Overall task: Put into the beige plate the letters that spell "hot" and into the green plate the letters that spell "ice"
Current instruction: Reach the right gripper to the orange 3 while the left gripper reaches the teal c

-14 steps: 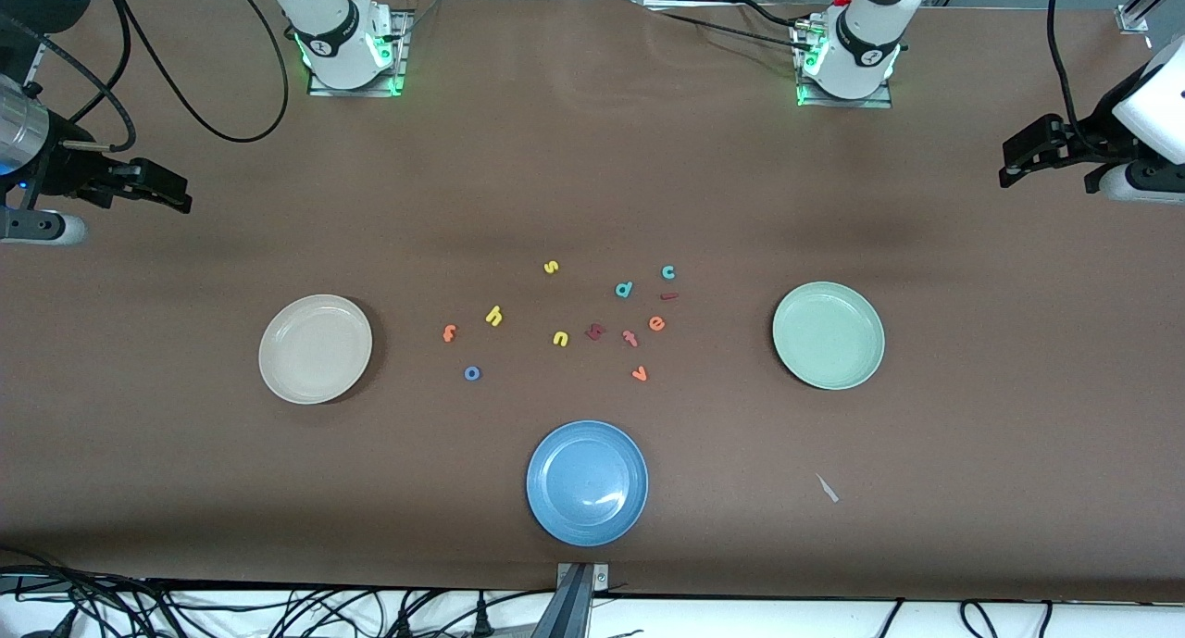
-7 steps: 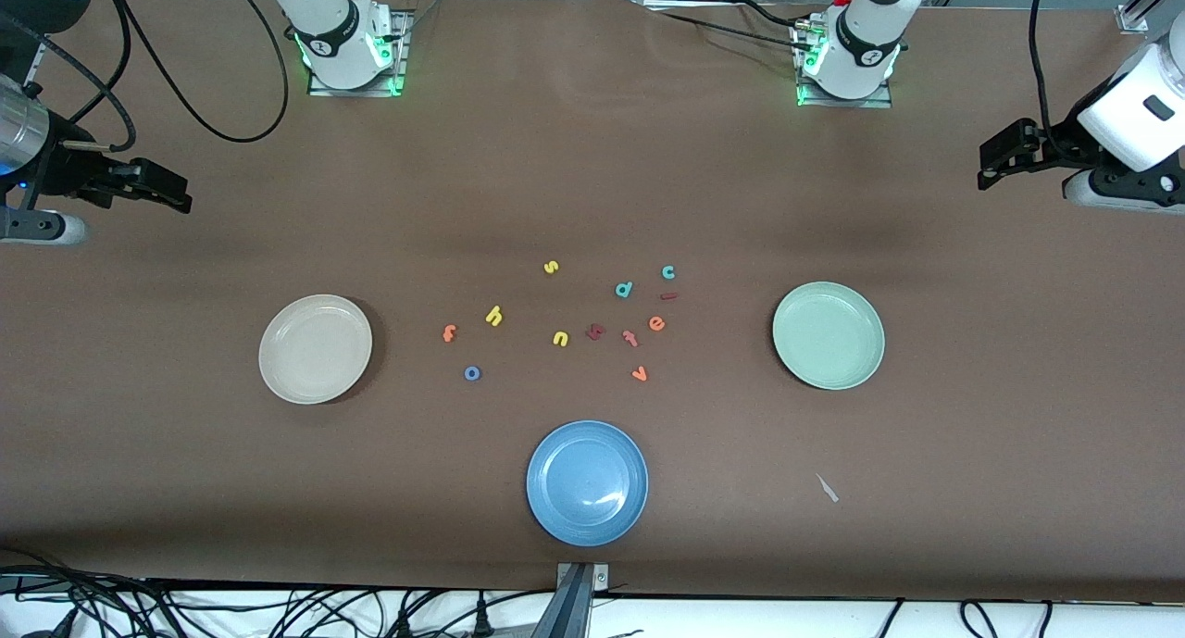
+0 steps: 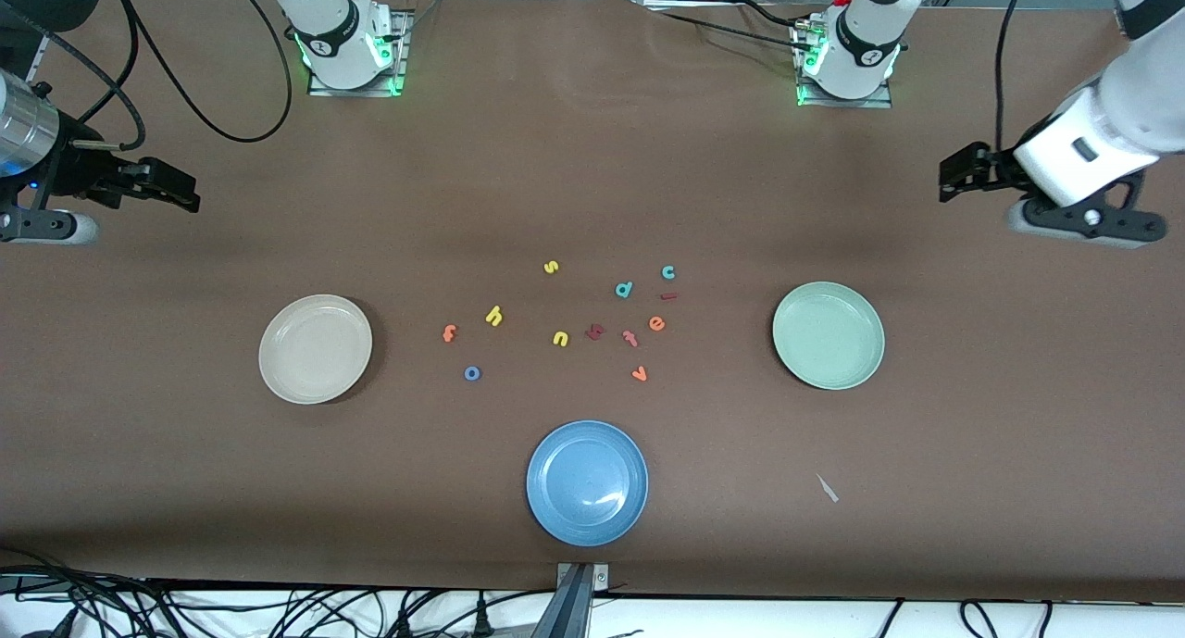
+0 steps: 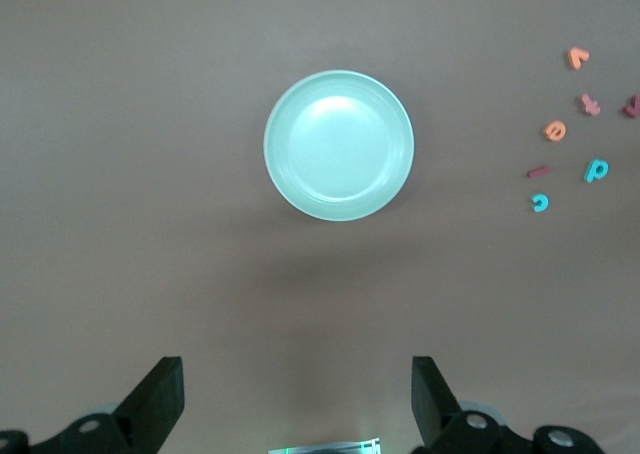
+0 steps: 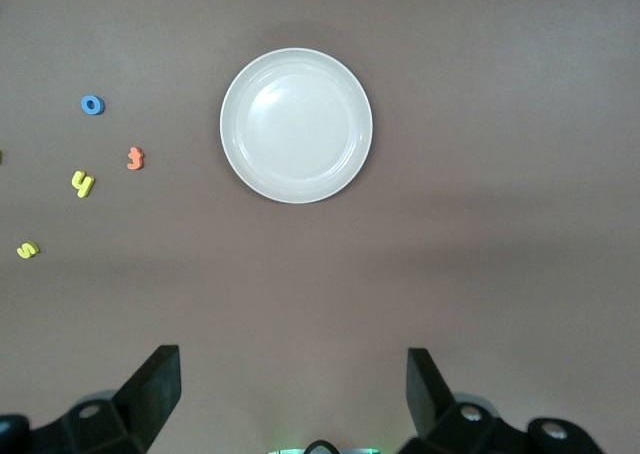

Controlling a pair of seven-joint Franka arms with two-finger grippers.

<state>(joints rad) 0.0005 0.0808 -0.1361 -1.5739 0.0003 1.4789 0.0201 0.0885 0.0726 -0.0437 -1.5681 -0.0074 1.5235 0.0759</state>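
The beige plate (image 3: 316, 348) (image 5: 296, 125) lies toward the right arm's end, the green plate (image 3: 828, 335) (image 4: 339, 145) toward the left arm's end. Between them lie the yellow h (image 3: 493, 316), blue o (image 3: 472, 373) and orange t (image 3: 449, 333), nearer the beige plate. The teal c (image 3: 667, 271), dark red i (image 3: 668, 296) and orange e (image 3: 656, 323) lie nearer the green plate. My left gripper (image 3: 949, 170) (image 4: 296, 374) hangs open and empty over bare table at its own end. My right gripper (image 3: 180, 193) (image 5: 291, 359) hangs open and empty at its end.
A blue plate (image 3: 587, 482) sits near the front edge. Other letters lie among the task's: yellow s (image 3: 551, 268), teal d (image 3: 624, 290), yellow u (image 3: 560, 339), a dark red letter (image 3: 594, 331), a salmon one (image 3: 630, 338), orange v (image 3: 640, 374). A pale scrap (image 3: 827, 488) lies near the front.
The left arm has swung in from the table's end toward the middle, carrying its open gripper along. The right gripper has shifted only slightly. Letters and plates are unmoved.
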